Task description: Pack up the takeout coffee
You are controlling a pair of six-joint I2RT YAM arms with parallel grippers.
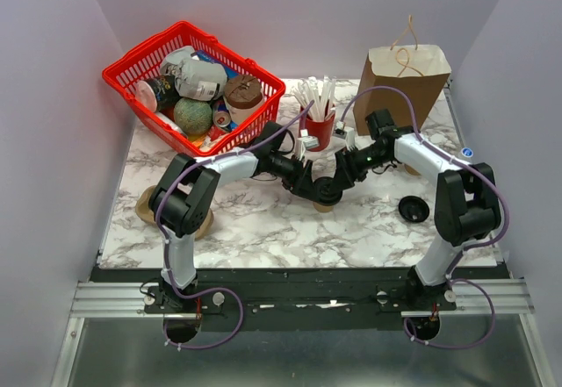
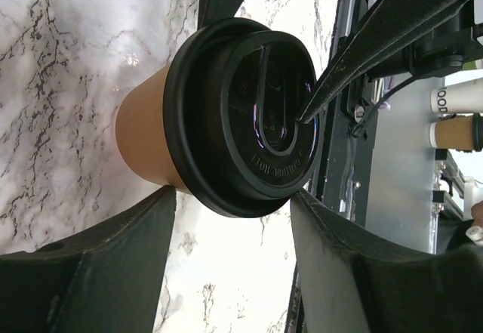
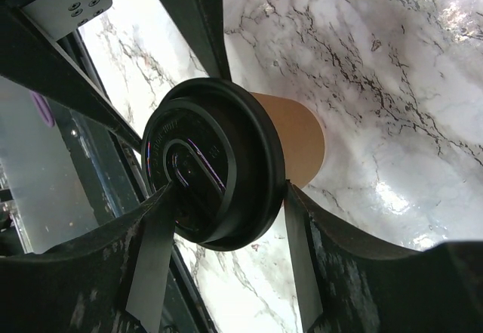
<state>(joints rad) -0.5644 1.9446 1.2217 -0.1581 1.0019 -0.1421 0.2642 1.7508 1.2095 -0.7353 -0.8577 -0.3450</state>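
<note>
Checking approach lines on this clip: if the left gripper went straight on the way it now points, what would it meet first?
The takeout coffee: its black lid sits right ahead of the left gripper, between the jaws. How much gap is left is unclear.

Black-lidded brown takeout coffee (image 2: 226, 114), grey-veined white marble table (image 1: 263, 225), red basket (image 1: 114, 78).

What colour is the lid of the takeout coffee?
Black lid, clearest in the left wrist view.

Fixed overhead camera looks down from the near edge across the white marbled table (image 1: 263, 229); both wrist cameras frame one black-lidded small brown paper cup (image 2: 226, 114) close-up, from opposite sides.
</note>
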